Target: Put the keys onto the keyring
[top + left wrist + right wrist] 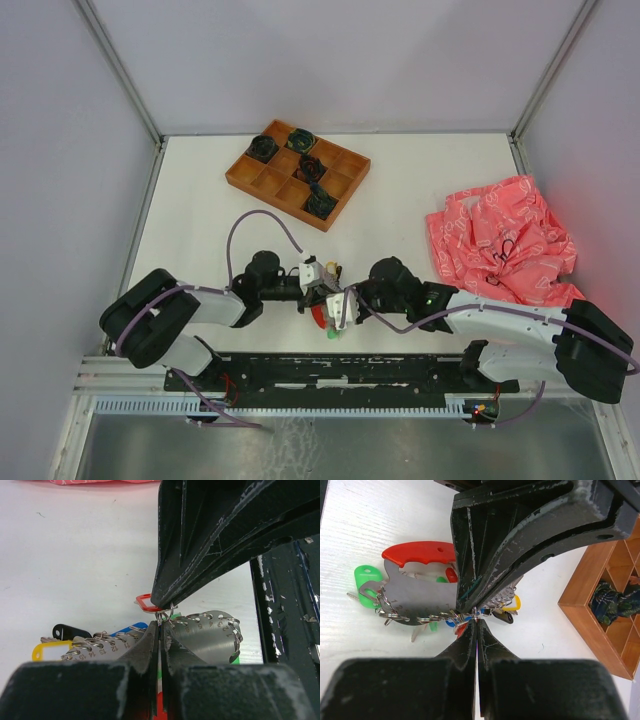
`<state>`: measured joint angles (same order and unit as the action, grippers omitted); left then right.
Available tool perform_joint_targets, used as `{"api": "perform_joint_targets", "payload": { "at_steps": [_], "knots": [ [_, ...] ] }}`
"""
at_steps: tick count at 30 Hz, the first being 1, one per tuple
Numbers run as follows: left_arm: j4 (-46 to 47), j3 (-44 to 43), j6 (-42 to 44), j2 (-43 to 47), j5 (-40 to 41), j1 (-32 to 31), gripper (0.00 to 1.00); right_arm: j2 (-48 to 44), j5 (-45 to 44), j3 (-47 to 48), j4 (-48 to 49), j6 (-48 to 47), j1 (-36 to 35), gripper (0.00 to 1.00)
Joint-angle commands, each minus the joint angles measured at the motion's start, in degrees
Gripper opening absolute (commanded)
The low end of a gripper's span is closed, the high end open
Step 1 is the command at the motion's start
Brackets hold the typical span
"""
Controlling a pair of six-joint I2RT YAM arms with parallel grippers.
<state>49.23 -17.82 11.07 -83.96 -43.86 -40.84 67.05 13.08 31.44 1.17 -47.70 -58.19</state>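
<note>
The keyring has a red curved handle (pixel 420 552) and a grey numbered metal plate (pixel 415 597) edged with small split rings. It lies near the table's front edge between both grippers (pixel 322 318). Keys with green (pixel 367 575), yellow (pixel 516 602), blue and black tags hang on it. My left gripper (pixel 160 622) reaches over the plate and is shut on a split ring at its edge. My right gripper (pixel 476 621) meets it tip to tip, shut on the small ring of a red-tagged key (pixel 145 603). In the top view the left gripper (pixel 325 280) and the right gripper (pixel 338 300) touch.
A wooden compartment tray (pixel 345 165) with dark coiled bundles (pixel 320 200) stands at the back centre; it also shows in the right wrist view (pixel 585 625). A crumpled pink bag (pixel 505 240) lies at the right. Walls enclose the table.
</note>
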Motion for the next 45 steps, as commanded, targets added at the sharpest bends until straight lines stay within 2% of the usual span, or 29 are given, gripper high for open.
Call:
{"api": "perform_joint_targets", "payload": {
  "at_steps": [1,11,19,24,28,40,45],
  "knots": [
    [4.3,0.3,1.8,1.2,-0.3,0.0,0.03,-1.6,-4.0,1.2,2.7,3.2,-0.4,0.01],
    [9.1,3.0,-0.5,3.8,1.4,0.1,0.03,-2.8,-9.1,-3.0,2.7,7.0,-0.4,0.01],
    [12.0,3.7,-1.7,4.5,2.2,0.1,0.03,2.0,-5.7,-3.9,8.1,6.7,-0.4,0.01],
    [12.6,3.9,-1.9,3.8,2.3,0.1,0.03,1.4,-5.5,-5.8,13.2,7.6,-0.4,0.01],
    [12.2,3.9,-1.7,4.0,2.3,0.1,0.03,0.5,-4.2,-6.0,13.4,7.5,-0.4,0.01],
    [10.4,3.5,-0.7,4.9,2.0,0.1,0.03,2.1,-1.8,-4.4,12.4,6.5,-0.4,0.11],
    [10.5,3.3,-0.9,4.5,1.7,0.1,0.03,3.3,-1.4,-3.6,12.6,6.0,-0.4,0.11]
  ]
}}
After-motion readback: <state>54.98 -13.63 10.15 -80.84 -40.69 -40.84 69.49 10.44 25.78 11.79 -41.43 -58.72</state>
